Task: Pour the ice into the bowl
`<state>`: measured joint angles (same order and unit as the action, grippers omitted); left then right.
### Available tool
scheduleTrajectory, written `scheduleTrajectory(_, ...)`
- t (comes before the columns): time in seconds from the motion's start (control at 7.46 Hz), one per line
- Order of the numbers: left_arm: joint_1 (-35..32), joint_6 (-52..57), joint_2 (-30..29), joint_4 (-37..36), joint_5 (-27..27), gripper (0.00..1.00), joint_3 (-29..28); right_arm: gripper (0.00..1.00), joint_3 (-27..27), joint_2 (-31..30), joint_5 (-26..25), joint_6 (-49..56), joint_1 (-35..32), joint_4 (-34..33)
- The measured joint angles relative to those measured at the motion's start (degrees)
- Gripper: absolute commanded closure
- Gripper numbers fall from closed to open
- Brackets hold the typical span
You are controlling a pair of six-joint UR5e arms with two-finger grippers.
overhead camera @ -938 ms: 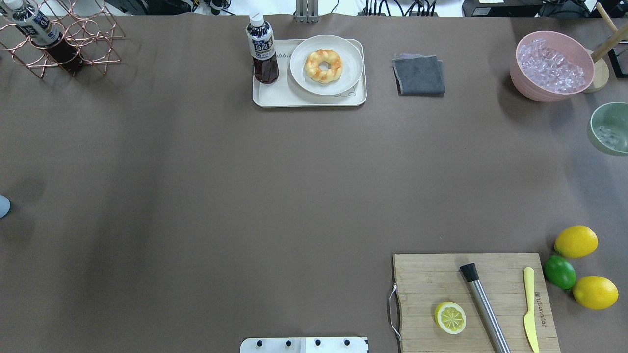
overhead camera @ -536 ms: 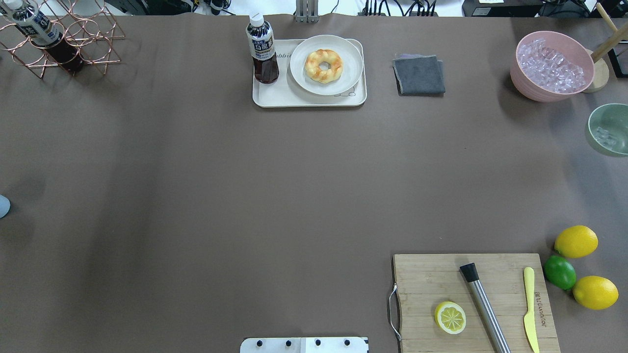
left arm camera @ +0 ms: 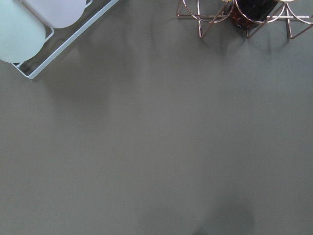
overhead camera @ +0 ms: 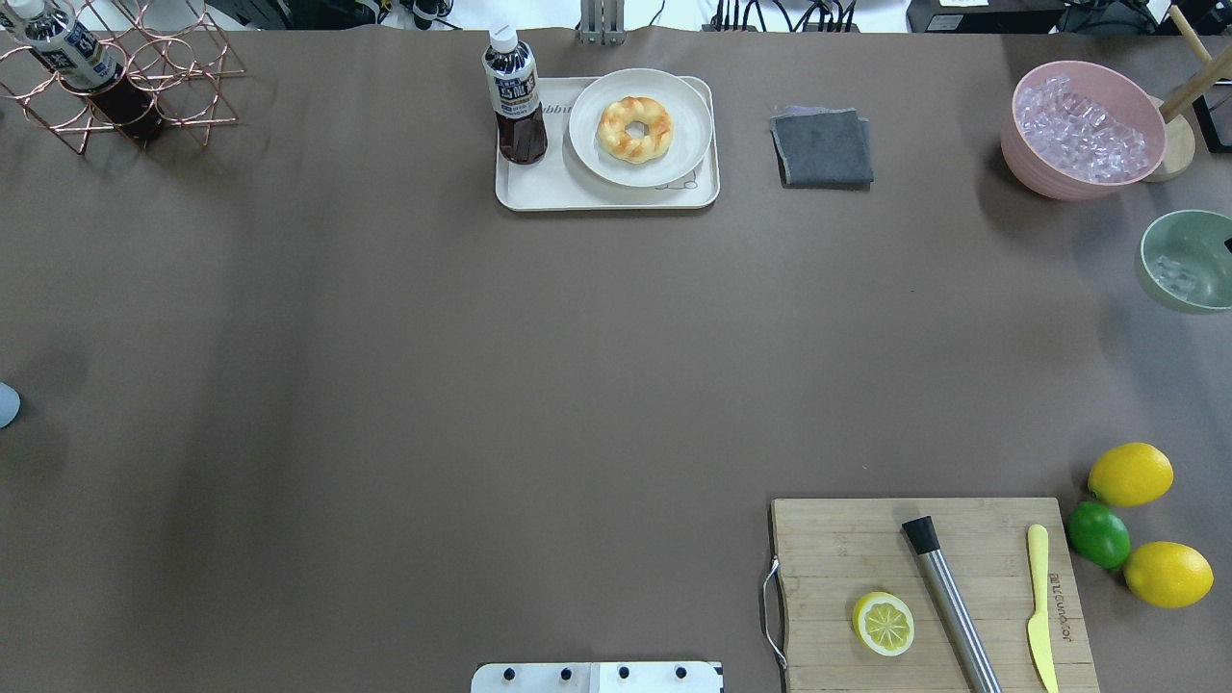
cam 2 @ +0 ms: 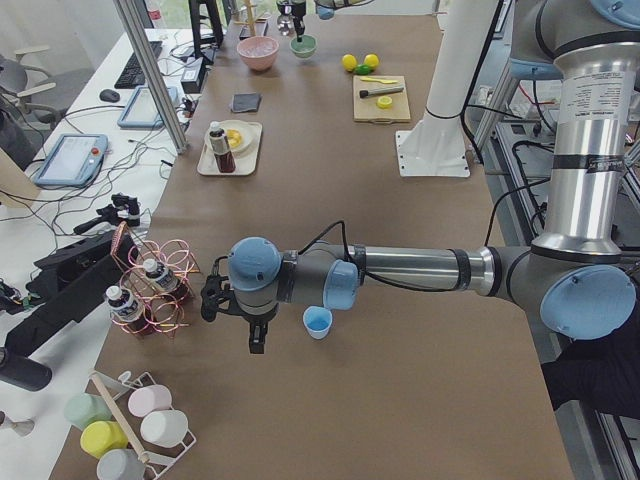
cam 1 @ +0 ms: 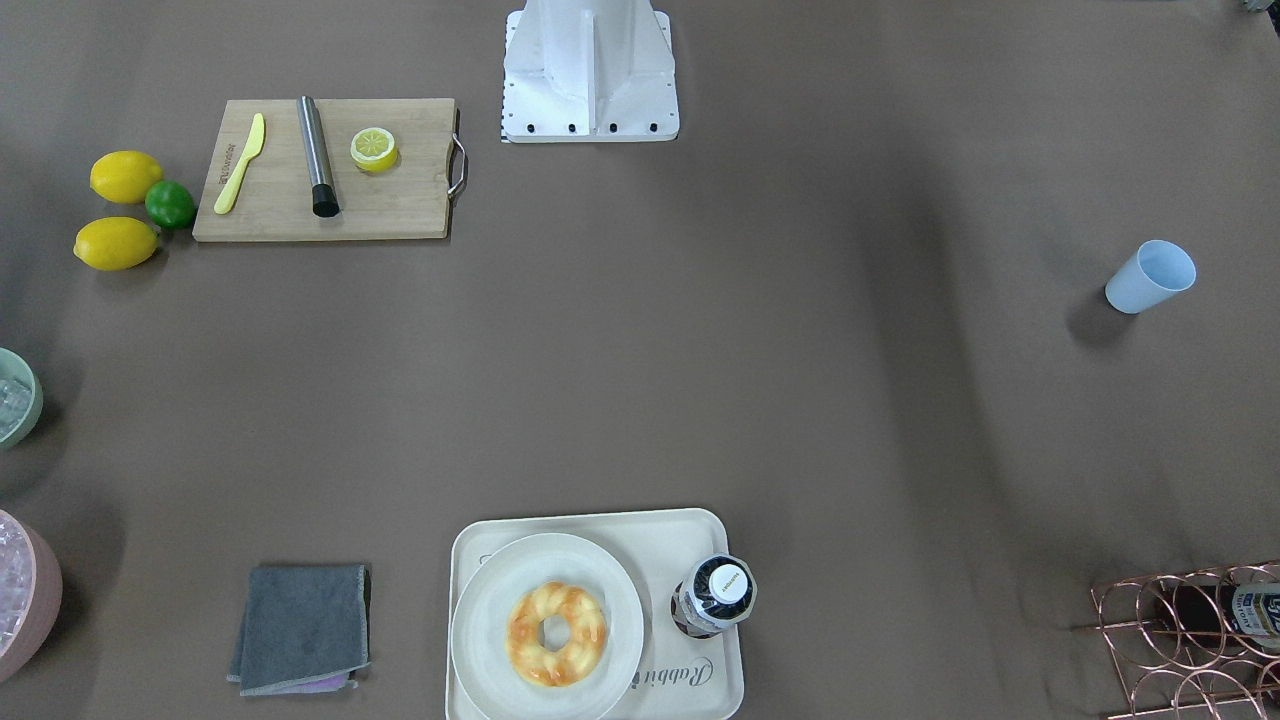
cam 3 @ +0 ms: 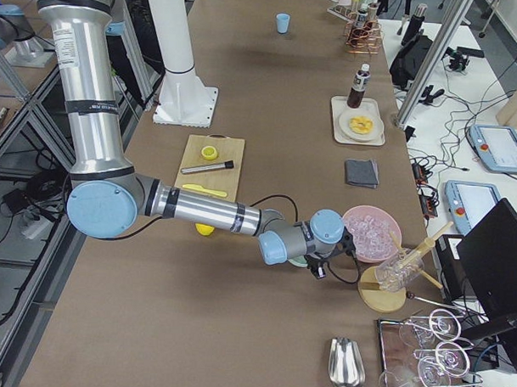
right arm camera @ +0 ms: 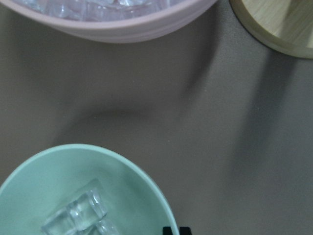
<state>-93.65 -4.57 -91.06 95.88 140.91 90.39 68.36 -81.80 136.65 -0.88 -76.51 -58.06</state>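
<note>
Mint bowl (overhead camera: 1189, 294) at right edge, few ice cubes (overhead camera: 1176, 274) inside; pink container (overhead camera: 1035, 164) beyond.

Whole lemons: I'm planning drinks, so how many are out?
2. One lemon lies beyond the lime, the other nearer the robot, both beside the cutting board. A cut half sits on the board.

The left arm (cam 2: 420, 268) and right arm (cam 3: 198, 210) are silver tubes with pale blue joint caps (cam 2: 255, 262). Their white base (cam 1: 590, 70) shows dark screws (cam 1: 572, 128).

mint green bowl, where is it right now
In the overhead view the bowl is at the far right edge, just nearer the robot than the pink container.
</note>
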Motion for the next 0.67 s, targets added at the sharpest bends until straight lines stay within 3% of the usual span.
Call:
scheduleTrajectory(0.13, 0.0, 0.0, 0.0, 0.0, 0.1, 0.03, -0.1, 0.56, -0.6, -0.2, -0.2, -1.4, 0.8, 2.0)
scheduleTrajectory(0.27, 0.0, 0.0, 0.0, 0.0, 0.3, 0.03, 0.0, 0.12, -0.8, -0.5, -0.4, -2.0, 1.3, 3.2)
scheduleTrajectory(0.4, 0.0, 0.0, -0.2, 0.0, 0.4, 0.03, 0.0, 0.01, -0.5, -0.7, -0.5, -2.3, 1.5, 3.7)
scheduleTrajectory(0.67, 0.1, 0.0, -0.3, 0.0, 1.7, 0.03, 0.0, 0.01, 0.8, -0.2, -0.4, -2.5, 0.9, 3.0)
